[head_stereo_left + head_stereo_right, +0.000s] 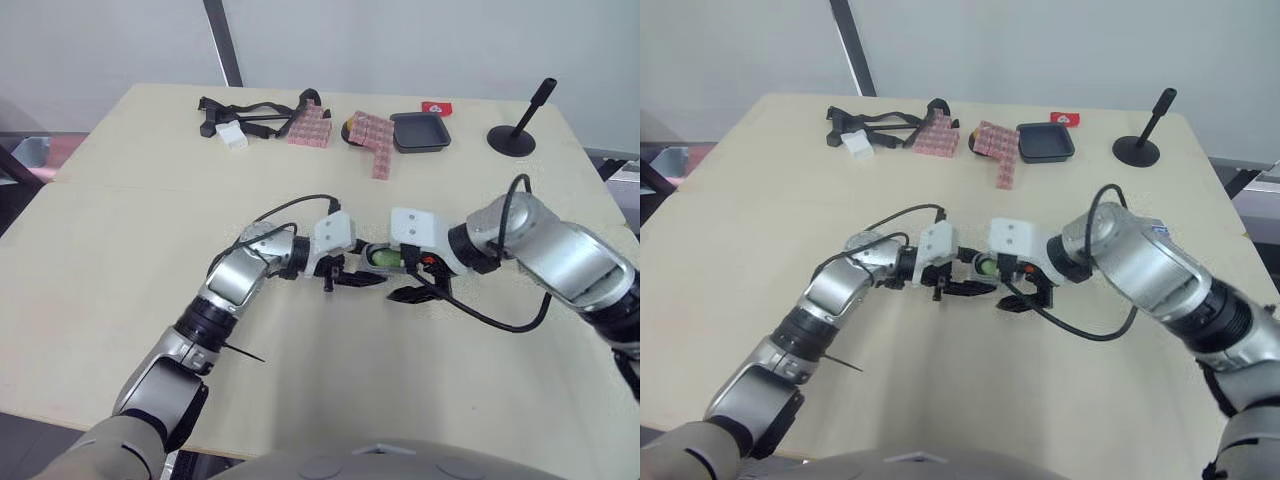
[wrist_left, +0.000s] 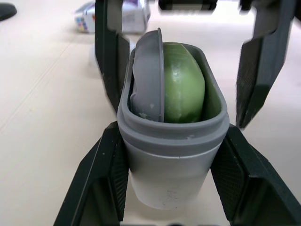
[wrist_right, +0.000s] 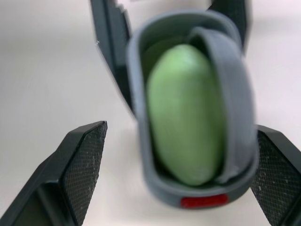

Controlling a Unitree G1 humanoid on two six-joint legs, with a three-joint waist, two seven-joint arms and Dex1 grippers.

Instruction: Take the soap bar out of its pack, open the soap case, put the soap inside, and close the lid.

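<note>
**Soap in case, lid not seated**

Green soap bar (image 2: pixel 181 82) sits inside the grey soap case (image 2: pixel 171 165), near the middle of the table (image 1: pixel 120 250). Grey lid (image 2: pixel 148 70) stands on edge inside the case, wedged beside the soap, not closed over it.

Left gripper (image 2: pixel 171 136): jaws clamped on the case's two sides, holding it.

Right gripper (image 3: pixel 181 136): jaws spread wide, straddling the case's open end. One finger is well apart from the case; the other is close beside it, contact unclear.

Along the far edge of the table: black straps (image 1: pixel 245 110), two pink patterned packs (image 1: pixel 310 125), dark tray (image 1: pixel 420 130), black stand (image 1: pixel 515 135).
</note>
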